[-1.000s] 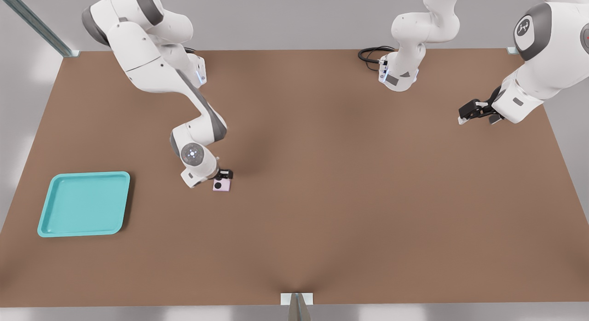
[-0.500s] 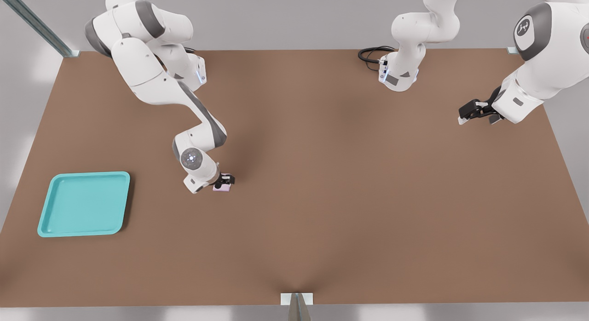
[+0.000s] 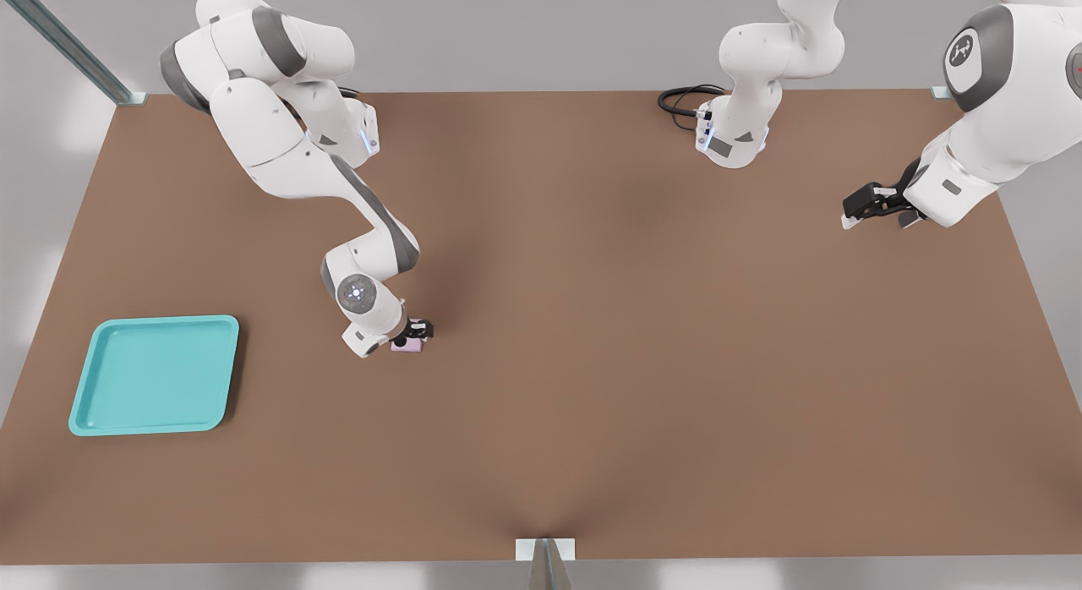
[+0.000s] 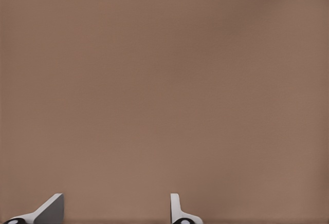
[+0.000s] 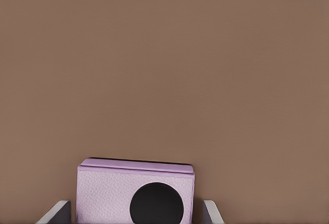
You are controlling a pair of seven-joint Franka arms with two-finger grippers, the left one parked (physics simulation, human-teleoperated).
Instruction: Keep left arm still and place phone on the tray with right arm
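Note:
The pale pink-lilac phone (image 3: 407, 346) lies flat on the brown table, a little left of centre in the front view. My right arm's gripper (image 3: 414, 331) is down over it and covers most of it. In the right wrist view the phone (image 5: 108, 196) sits between the two fingers (image 5: 57, 212) with one black camera circle showing. A narrow gap is left on each side, so the gripper (image 5: 134, 215) is open. The turquoise tray (image 3: 152, 374) lies with nothing in it near the table's edge at the front view's left, well apart from the phone.
The parked arm's gripper (image 3: 875, 205) hangs over the table at the front view's right. A coiled black cable (image 3: 680, 100) and an arm base (image 3: 734, 138) stand at the back edge. A small bracket (image 3: 545, 549) marks the front edge.
The right arm has sunk lower and the gripper has come down around the phone, which now shows less than before. The tray and the phone have not moved.

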